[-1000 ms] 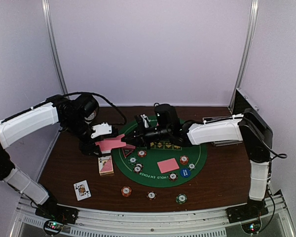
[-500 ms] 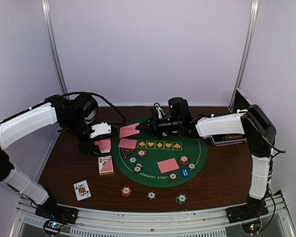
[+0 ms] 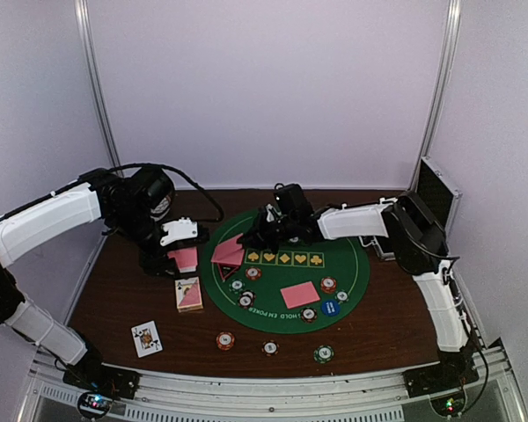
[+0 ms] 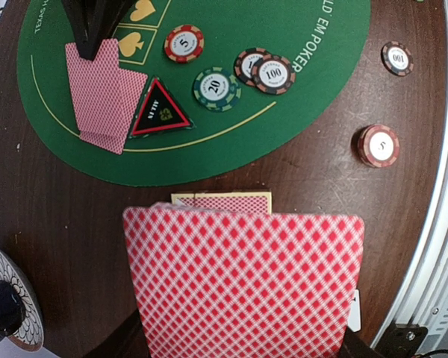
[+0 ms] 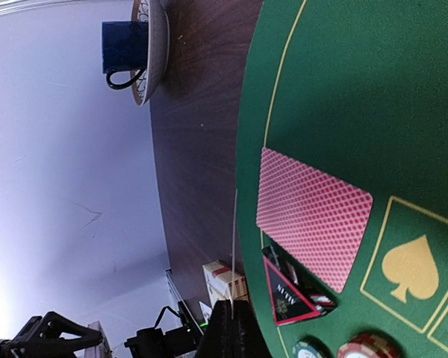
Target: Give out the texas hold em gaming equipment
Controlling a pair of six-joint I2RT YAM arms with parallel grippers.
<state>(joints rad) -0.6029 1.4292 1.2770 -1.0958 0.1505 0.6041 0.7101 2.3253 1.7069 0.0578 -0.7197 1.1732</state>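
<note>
Above the green mat's (image 3: 352, 274) left edge, my right gripper (image 3: 253, 237) pinches one card (image 5: 234, 224) edge-on; my left gripper (image 3: 183, 247) clamps red-backed cards (image 4: 243, 283).

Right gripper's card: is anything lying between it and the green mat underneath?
Yes. The right gripper pinches a card edge-on over the left rim of the green mat, and a face-down card lies flat there, beside the red triangle. Nothing else shows between them.
</note>
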